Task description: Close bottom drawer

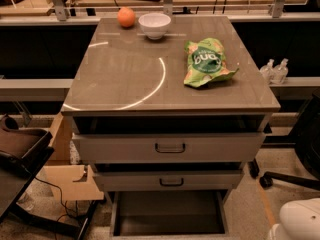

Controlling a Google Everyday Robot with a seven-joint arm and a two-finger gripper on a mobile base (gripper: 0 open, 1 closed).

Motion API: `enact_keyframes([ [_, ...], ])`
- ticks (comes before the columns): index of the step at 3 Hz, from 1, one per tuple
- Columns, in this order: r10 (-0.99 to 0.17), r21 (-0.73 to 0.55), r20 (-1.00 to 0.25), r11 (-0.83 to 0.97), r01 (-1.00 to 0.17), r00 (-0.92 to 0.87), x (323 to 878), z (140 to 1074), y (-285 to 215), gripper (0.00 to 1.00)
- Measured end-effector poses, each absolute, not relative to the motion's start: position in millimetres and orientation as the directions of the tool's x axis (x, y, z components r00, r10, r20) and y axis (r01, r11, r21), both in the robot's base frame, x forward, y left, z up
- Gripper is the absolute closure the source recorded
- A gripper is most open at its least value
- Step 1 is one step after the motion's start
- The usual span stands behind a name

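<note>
The bottom drawer (169, 213) stands pulled out beneath the middle drawer (171, 181), its front cut off at the lower edge. The end effector lies outside the view, so I cannot tell its state.

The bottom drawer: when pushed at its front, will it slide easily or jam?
The bottom drawer stands pulled out with nothing showing in its tray, so it is probably light and should slide straight in. It looks rigid, so it should not flex. An off-centre push might skew it. The gripper is not in view.
</note>
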State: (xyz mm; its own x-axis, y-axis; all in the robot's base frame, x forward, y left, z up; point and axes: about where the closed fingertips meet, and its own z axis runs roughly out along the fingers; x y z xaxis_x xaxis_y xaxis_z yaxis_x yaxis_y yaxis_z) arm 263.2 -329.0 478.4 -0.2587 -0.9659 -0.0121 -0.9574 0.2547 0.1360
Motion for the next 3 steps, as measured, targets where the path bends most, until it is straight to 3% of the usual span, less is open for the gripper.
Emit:
enact_keyframes([
  [1, -0.974, 0.144, -0.089, 0.196, -0.97, -0.21, 263, 422, -308, 1.0],
  [3, -0.973, 0.094, -0.207, 0.088, -0.992, -0.106, 268, 338, -266, 1.0],
])
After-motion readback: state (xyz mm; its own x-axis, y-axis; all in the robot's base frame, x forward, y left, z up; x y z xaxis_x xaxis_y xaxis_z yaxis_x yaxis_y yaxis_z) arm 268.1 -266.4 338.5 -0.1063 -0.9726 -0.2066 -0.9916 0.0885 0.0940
